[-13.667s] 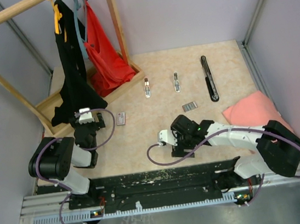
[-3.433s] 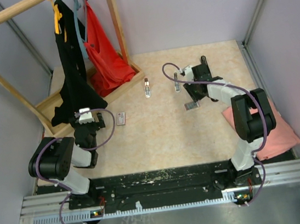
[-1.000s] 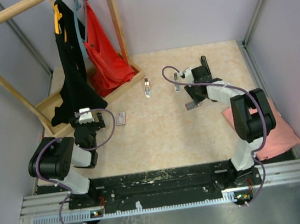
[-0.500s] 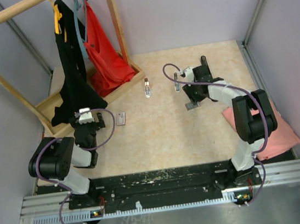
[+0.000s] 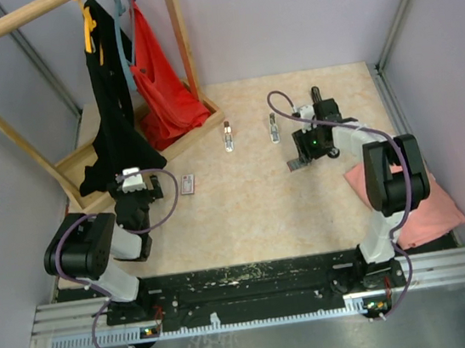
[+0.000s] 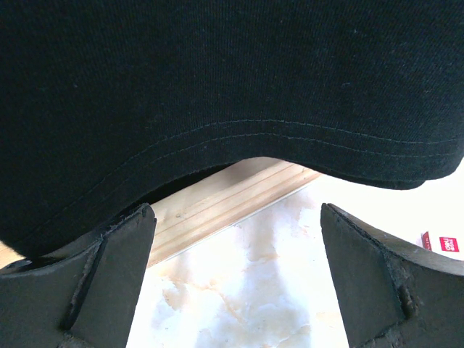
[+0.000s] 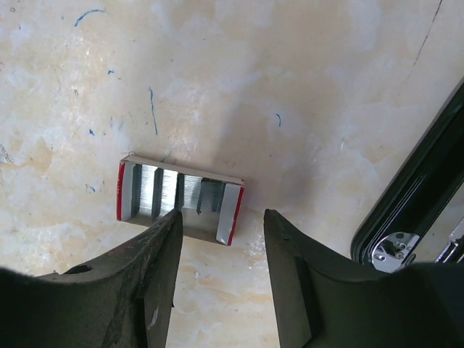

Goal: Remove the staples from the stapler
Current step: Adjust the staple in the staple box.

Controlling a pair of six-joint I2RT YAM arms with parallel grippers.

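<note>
Your right fingers [image 7: 163, 261] hang low over the desk [image 7: 254, 87], partly spread with nothing between them. Just past their tips sits a small open tray [image 7: 230, 206] with red ends, and silvery staples [image 7: 170, 190] lie in rows inside it. The black stapler [image 7: 417, 192] lies on the desk to the right of the right-hand finger, apart from the tray. Your left fingers [image 6: 119, 275] stand wide, gripping nothing, and a black garment [image 6: 217, 72] hangs just ahead of them.

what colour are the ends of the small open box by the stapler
The box has red ends; clearest in the right wrist view.
</note>
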